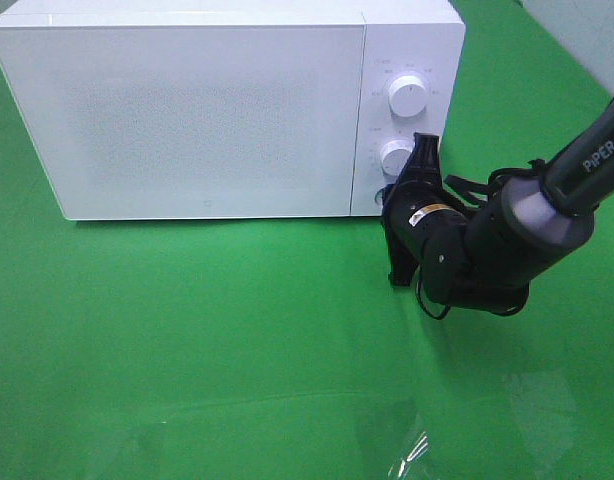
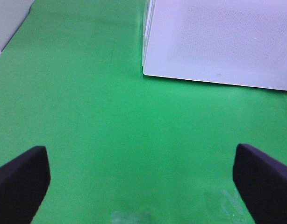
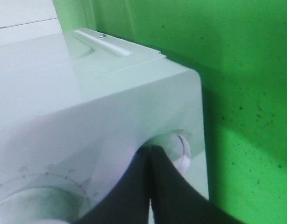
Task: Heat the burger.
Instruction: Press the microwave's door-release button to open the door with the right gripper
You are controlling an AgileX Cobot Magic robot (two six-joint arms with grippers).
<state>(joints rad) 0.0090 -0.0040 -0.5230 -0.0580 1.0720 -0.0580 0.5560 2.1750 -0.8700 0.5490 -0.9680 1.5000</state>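
Microwave (image 1: 187, 110) is sitting on your green tabletop (image 1: 237, 340) with its door shut. Your right hand (image 1: 389, 196) is pointing at the control panel (image 1: 442, 60), fingers pressed together and holding nothing, with the tip right by the round button (image 3: 183, 149) under the lower knob (image 1: 395, 157). Your left hand (image 2: 142, 179) is hanging over the green in front of the microwave, fingers (image 2: 22, 179) spread wide apart, gripping nothing. No view is showing the burger, so I can't tell where it is.

Green cloth (image 1: 237, 340) covers the whole tabletop, evenly lit, with a pale glare patch (image 1: 407, 440) up front and a grey wall (image 1: 587, 25) in the far corner.
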